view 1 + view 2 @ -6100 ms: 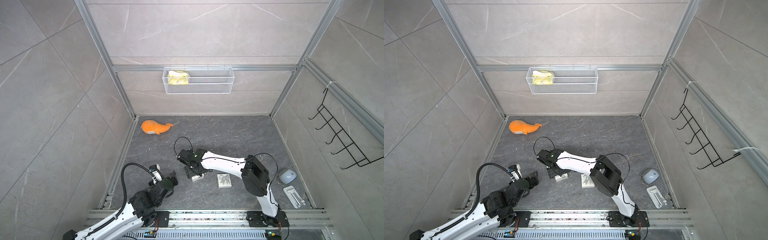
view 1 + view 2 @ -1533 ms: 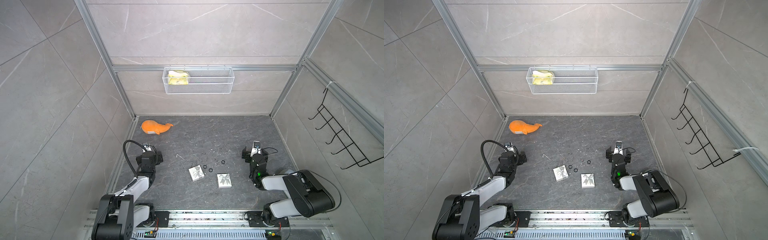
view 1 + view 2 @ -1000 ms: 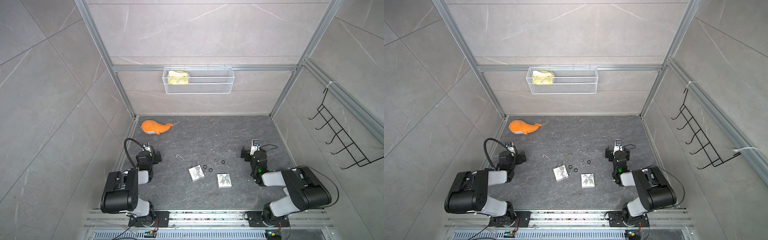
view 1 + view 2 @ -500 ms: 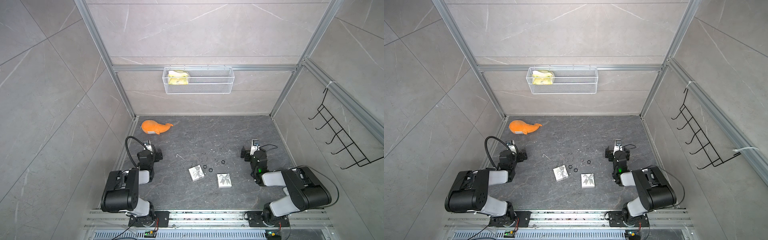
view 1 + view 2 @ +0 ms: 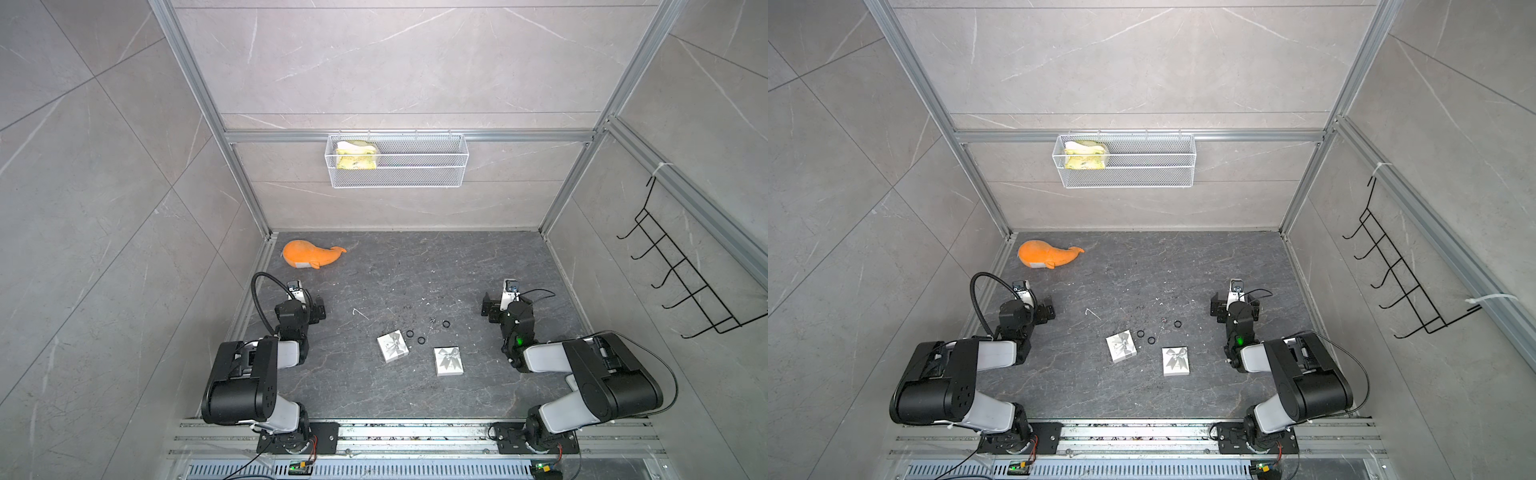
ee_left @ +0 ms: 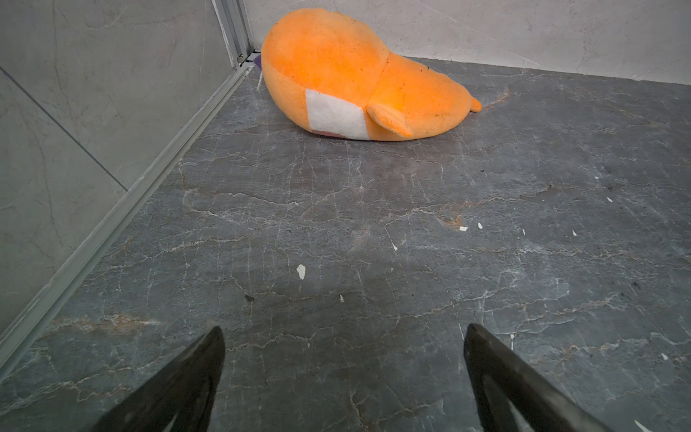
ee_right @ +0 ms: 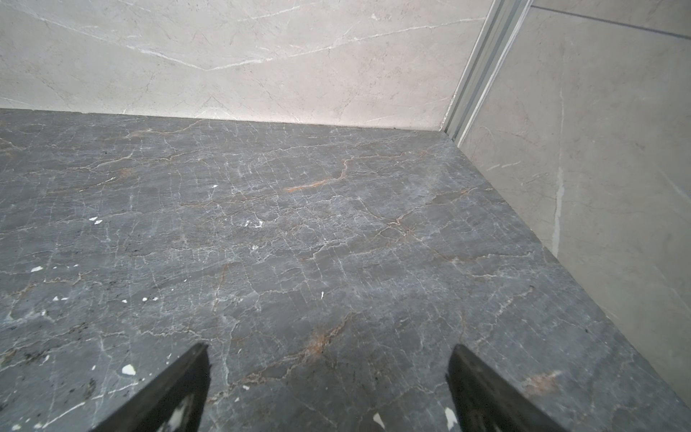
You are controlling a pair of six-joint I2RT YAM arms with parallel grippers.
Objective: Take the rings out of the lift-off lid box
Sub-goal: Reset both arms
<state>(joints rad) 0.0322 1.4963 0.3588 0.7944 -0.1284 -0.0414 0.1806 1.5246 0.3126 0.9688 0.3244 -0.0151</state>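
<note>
- My left gripper (image 6: 344, 328) is let go and wide open. Only dark floor (image 6: 374, 232) shows between its two black tips.
- My right gripper (image 7: 329, 347) is wide open too, with just floor between its tips.
- Both arms are folded back low, one at each side of the floor, well apart from the boxes.
- The rings (image 5: 410, 333) lie out on the floor in the middle, in both top views. Two sit close together, just beside a corner of a white box (image 5: 392, 346) with a silver bow.
- The third ring (image 5: 446, 323) lies a bit farther toward my right arm.
- A second white box (image 5: 448, 361) with a bow sits near the first one, closer to my right arm.
- I cannot tell which of the two is the lid.
- An orange whale toy (image 5: 309, 256) lies in the far corner, ahead of my left gripper.
- A wire basket (image 5: 419, 176) hangs on the back wall with a yellow thing (image 5: 356, 156) in it.
</note>
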